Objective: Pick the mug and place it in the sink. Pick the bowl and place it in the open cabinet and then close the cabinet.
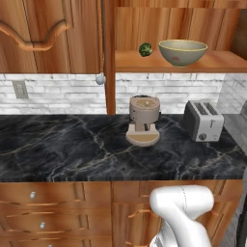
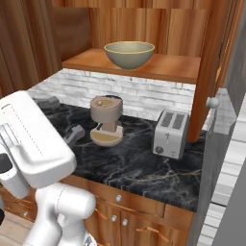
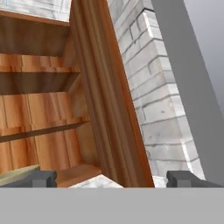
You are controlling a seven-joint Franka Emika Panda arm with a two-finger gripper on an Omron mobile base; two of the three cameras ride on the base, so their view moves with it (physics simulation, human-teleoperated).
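Wooden cabinet door point(image 3: 109, 100) stands open with the bowl point(image 1: 183, 51) already on the shelf; it looks stiff and light on its hinges, best pushed at its outer edge. Gripper point(image 3: 113, 178) jaws are spread wide, holding nothing

light: even, soft, no clear source | shadows: faint under the shelf point(image 1: 144, 61), inside the cabinet point(image 3: 39, 83) | glare: none | focus: sharp, slightly pixelated | distortion: none at the edges

White brick backsplash point(image 1: 62, 91), black marble counter point(image 1: 72, 149), wooden drawers point(image 1: 48, 212), wall outlet point(image 1: 20, 89)
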